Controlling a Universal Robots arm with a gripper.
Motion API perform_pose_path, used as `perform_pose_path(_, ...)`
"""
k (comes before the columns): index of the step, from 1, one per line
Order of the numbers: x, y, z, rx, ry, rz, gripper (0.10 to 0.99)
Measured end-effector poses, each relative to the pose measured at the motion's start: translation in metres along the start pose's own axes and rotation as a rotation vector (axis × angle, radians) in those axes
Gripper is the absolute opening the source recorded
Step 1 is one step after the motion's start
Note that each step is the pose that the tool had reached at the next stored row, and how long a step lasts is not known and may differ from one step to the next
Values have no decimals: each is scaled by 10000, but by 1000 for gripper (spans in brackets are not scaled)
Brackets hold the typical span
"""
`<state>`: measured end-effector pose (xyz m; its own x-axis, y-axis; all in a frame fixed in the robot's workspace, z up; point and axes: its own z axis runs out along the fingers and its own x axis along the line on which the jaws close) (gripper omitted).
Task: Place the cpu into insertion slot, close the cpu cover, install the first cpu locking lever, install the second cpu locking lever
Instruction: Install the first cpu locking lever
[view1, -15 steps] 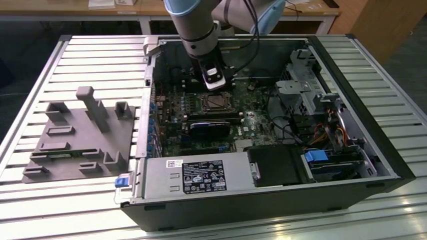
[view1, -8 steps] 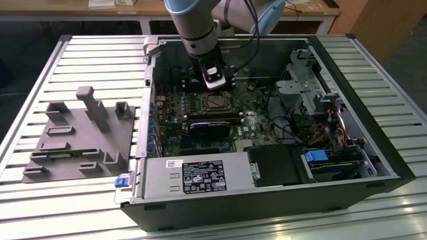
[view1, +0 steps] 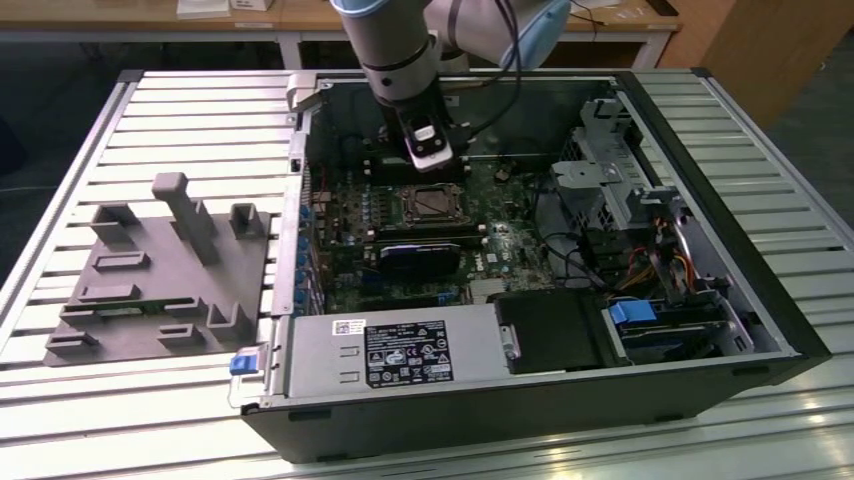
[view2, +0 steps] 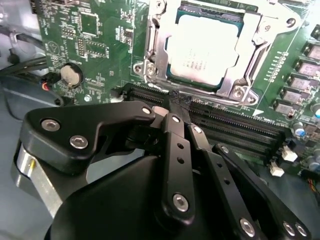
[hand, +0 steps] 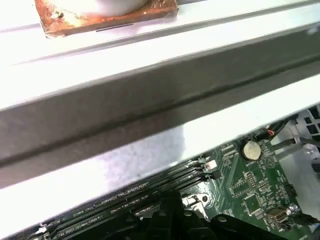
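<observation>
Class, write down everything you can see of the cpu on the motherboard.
The small flat square cpu has a pale silvery metal top with faint print. It lies level in its dark socket on the green circuit board, framed by the thin silvery metal cover plate, whose square cutout leaves its top bare. The black tool hovers near the socket's edge, off the chip's top.

- cpu cover (view2: 260, 37): far edge was cut off in the second wrist view.
- memory slots (view2: 235, 125): one end lay hidden behind the gripper (view2: 175, 103).
- case wall (hand: 150, 100): was blurred in the first wrist view.
</observation>
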<state>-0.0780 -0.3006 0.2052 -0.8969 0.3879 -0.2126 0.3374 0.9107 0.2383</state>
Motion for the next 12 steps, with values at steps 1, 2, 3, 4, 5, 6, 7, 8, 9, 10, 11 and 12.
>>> perform_pose_path(1,-4,5,-18,-2,0,0,106)
perform_pose_path(2,-8,9,-36,-1,0,1,106)
perform_pose_path(3,-12,13,-53,-1,0,0,106)
perform_pose_path(4,-16,18,-72,0,1,0,106)
perform_pose_path(5,-20,22,-88,-1,0,0,106)
perform_pose_path(6,-24,27,-107,-1,0,0,106)
perform_pose_path(7,-28,31,-124,-1,0,0,106)
perform_pose_path(8,-31,35,-140,-1,0,0,106)
perform_pose_path(9,-35,39,-156,-1,0,0,106)
perform_pose_path(10,-38,43,-170,0,0,0,106)
perform_pose_path(11,-40,45,-177,-3,-1,0,106)
perform_pose_path(12,-40,45,-180,-2,0,0,106)
